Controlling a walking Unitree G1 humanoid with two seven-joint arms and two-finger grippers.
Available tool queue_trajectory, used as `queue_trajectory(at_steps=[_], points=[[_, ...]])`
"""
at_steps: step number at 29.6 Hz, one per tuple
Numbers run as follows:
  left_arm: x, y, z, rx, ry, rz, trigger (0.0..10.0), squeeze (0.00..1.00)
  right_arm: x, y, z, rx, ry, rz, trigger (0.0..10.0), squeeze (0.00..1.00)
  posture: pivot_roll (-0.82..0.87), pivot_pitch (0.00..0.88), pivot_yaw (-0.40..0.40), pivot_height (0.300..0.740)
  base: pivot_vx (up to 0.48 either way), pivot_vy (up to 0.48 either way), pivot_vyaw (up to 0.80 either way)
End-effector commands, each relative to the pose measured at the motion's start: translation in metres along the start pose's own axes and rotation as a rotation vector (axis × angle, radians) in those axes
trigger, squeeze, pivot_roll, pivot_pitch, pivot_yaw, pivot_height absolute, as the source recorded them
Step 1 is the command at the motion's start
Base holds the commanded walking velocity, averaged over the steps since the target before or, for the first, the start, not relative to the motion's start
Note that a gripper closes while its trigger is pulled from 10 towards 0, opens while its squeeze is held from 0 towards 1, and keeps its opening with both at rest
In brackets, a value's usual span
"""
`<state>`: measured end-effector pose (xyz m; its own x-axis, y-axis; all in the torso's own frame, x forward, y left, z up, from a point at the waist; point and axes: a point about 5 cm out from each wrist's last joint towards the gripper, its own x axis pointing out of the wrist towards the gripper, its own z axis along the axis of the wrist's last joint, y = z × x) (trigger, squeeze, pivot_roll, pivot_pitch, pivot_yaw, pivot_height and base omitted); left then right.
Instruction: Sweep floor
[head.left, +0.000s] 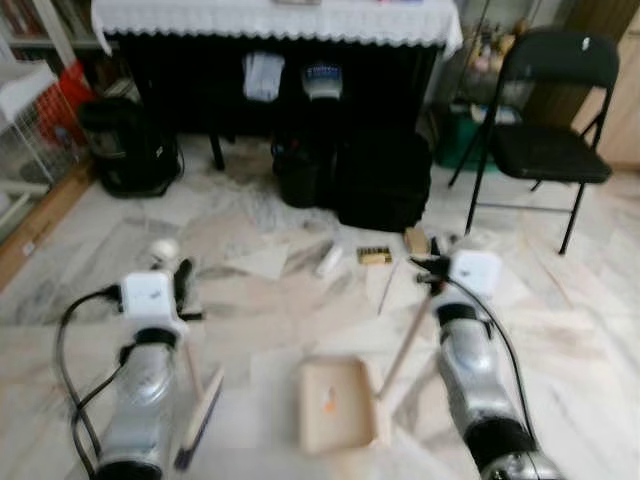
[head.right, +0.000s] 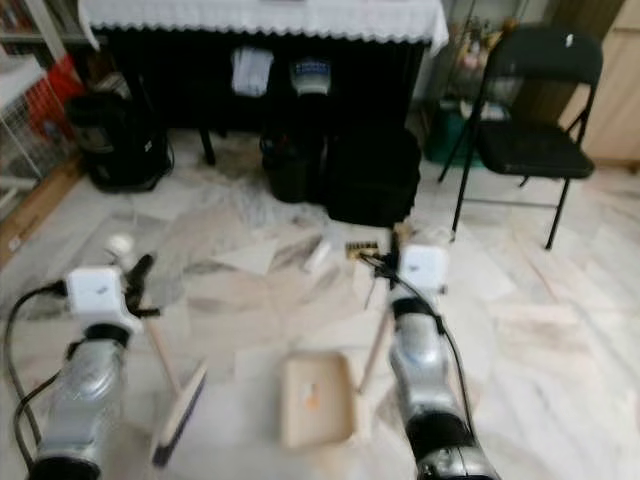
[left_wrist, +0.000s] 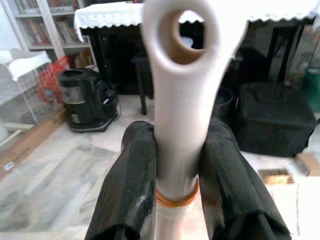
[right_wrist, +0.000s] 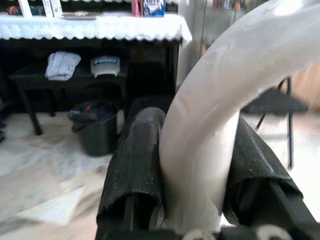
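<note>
My left gripper (head.left: 183, 285) is shut on the pale handle (left_wrist: 181, 100) of a hand brush, whose head (head.left: 203, 415) rests on the marble floor by my left arm. The right gripper (head.left: 430, 268) is shut on the long curved handle (right_wrist: 200, 145) of a beige dustpan (head.left: 335, 405), which lies flat on the floor between my arms with a small orange scrap (head.left: 328, 403) in it. Ahead lies litter: a paper sheet (head.left: 258, 262), a white bottle (head.left: 329, 260), a small box (head.left: 374, 256) and a wooden block (head.left: 416, 240).
A table with a white lace cloth (head.left: 275, 20) stands ahead, with a black bin (head.left: 297, 175) and a black bag (head.left: 383, 180) under it. A black folding chair (head.left: 545, 140) is at the right, a black appliance (head.left: 125, 145) and a white wire rack (head.left: 25, 130) at the left.
</note>
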<state>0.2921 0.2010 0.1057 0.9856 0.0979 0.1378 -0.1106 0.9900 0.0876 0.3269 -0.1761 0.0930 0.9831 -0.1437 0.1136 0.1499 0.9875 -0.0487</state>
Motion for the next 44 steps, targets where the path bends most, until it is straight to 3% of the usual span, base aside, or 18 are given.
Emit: queue_trajectory(at_steps=[1, 16, 44], points=[[0.0021, 0.0055, 0.0073, 0.008, -0.038, 0.013, 10.0, 0.00, 0.0061, 0.0102, 0.0148, 0.024, -0.062, 0.019, 10.0, 0.00, 0.04, 0.037, -0.032, 0.740, 0.360, 0.000, 0.00], [0.0030, 0.0052, 0.0063, 0.013, -0.038, 0.006, 10.0, 0.00, 0.0063, 0.0123, 0.0136, 0.024, -0.055, 0.025, 10.0, 0.00, 0.04, 0.000, -0.028, 0.740, 0.361, 0.000, 0.00], [0.0041, 0.0036, 0.0072, 0.008, -0.043, 0.011, 10.0, 0.00, 0.0072, 0.0119, 0.0138, 0.023, -0.054, 0.029, 10.0, 0.00, 0.04, 0.014, -0.034, 0.740, 0.349, 0.000, 0.00]])
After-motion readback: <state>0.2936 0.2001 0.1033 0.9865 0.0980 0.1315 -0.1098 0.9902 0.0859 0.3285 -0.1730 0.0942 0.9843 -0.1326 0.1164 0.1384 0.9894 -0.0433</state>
